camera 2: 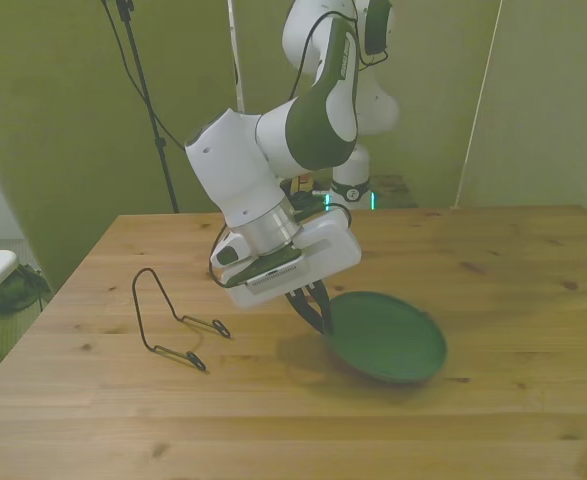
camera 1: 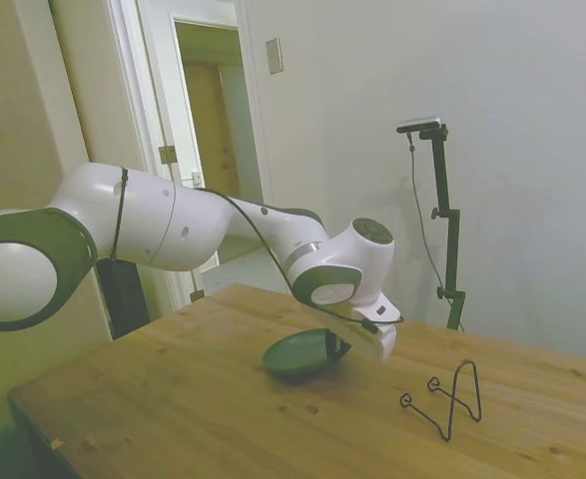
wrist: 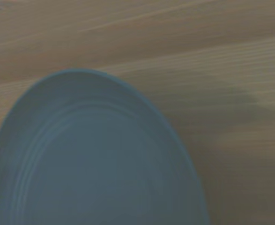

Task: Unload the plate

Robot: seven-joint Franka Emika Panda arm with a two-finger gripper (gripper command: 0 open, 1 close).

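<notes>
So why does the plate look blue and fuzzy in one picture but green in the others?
In the wrist view the plate is very close, so it is soft and out of focus, with a bluish tint. In the front view it looks dark green and sharper, held at its rim by the gripper, with a dim shadow on the table. The side view is dimmer and a bit hazy.

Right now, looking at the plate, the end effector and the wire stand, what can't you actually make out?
- Whether the plate touches the table: side and front views, its underside is in shadow.
- The plate's near part in the wrist view: cut off by the frame edge, and blurred.
- The end effector tips: front view, hidden at the plate's rim; side view too small.
- The wire stand feet: thin and small in the side view.
</notes>
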